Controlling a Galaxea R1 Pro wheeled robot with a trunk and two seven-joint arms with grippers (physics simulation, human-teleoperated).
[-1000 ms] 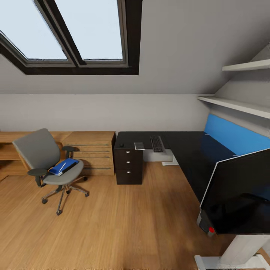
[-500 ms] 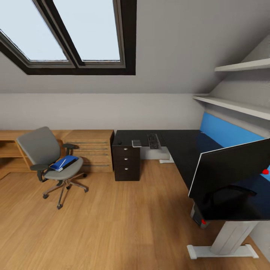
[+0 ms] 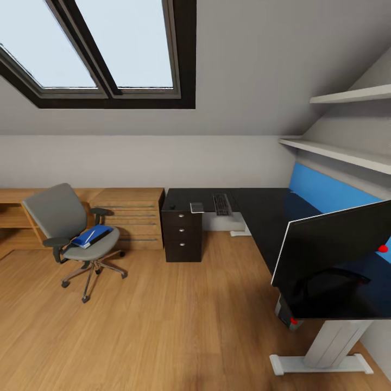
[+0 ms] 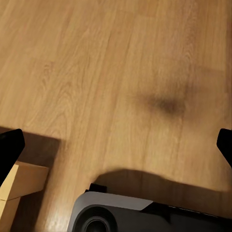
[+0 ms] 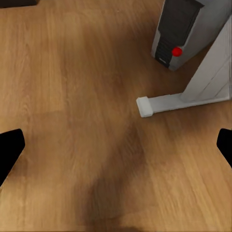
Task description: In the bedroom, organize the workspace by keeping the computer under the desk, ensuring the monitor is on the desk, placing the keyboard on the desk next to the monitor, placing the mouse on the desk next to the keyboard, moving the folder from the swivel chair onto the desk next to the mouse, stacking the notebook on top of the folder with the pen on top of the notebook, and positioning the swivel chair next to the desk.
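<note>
Head view, L to R: swivel chair [image 3: 73, 231] stood on the floor well apart from the desk [image 3: 260, 217], w/ the folder [image 3: 93, 236] on its seat, long axis running diagonally, white pen on top. Keyboard [image 3: 221, 204] lay on the far desk end, monitor [image 3: 331, 244] on the near end. Folder lay ahead-left, so left arm looked nearer. Right wrist view added the computer [image 5: 182, 30] under the desk by the white foot bar [image 5: 181, 102]. Both claws hung w/ fingers [image 4: 8, 151] [image 5: 9, 152] spread apart, holding 0 things.

Folder [image 3: 92, 235] on swivel chair [image 3: 70, 234], left of desk [image 3: 271, 217] bearing monitor [image 3: 331, 244]
</note>
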